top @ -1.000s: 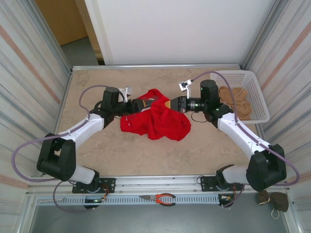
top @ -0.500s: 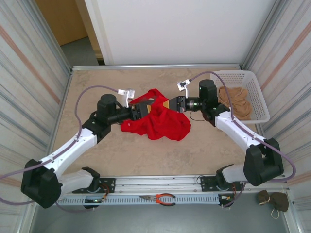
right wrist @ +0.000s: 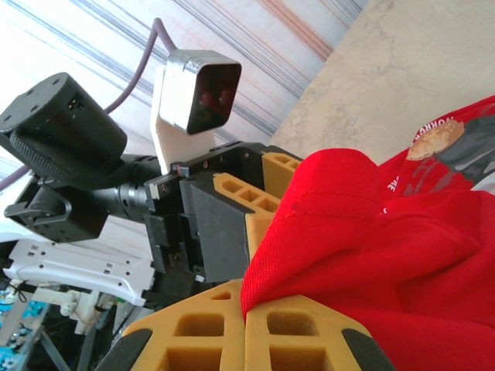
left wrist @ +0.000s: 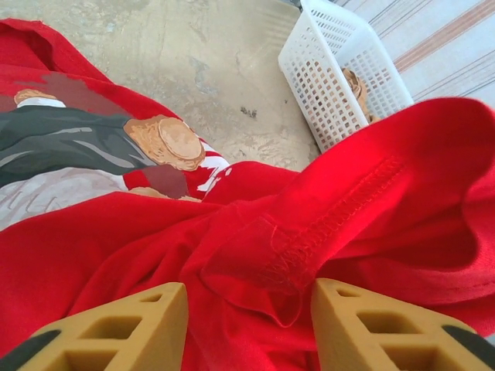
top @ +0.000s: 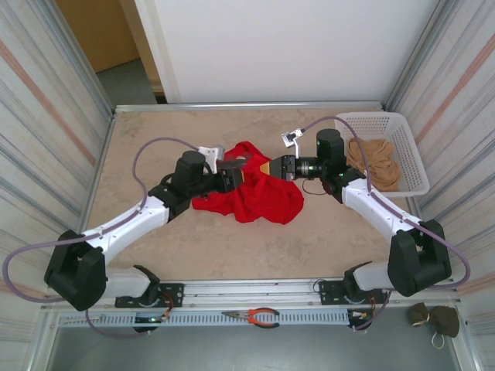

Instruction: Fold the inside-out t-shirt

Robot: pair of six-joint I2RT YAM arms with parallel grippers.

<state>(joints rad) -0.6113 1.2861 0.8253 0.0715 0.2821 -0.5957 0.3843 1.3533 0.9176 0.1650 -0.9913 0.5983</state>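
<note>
The inside-out t-shirt [top: 251, 192] lies bunched in a bright red heap mid-table, its top pulled up between the two grippers. My right gripper [top: 268, 166] is shut on a hemmed edge of the red cloth, which is pinched between its tan fingertips [right wrist: 246, 317]. My left gripper [top: 234, 171] faces it from the left. Its jaws [left wrist: 249, 313] are open, and a loose stitched fold of the shirt [left wrist: 309, 239] hangs in the gap without being pinched. A printed figure in a dark suit [left wrist: 85, 147] shows on the cloth. White lettering [right wrist: 431, 128] shows in the right wrist view.
A white basket [top: 404, 125] stands at the back right and holds a tan garment [top: 376, 159]. The same basket [left wrist: 325, 73] appears in the left wrist view. Red-handled pliers [top: 260, 316] lie on the front rail. A small tan bundle [top: 435, 318] sits outside the table's near right corner.
My left arm has shifted its pose and its gripper has pushed slightly right, closer to the right gripper, with its jaws a little narrower. The right gripper has held still on the shirt.
</note>
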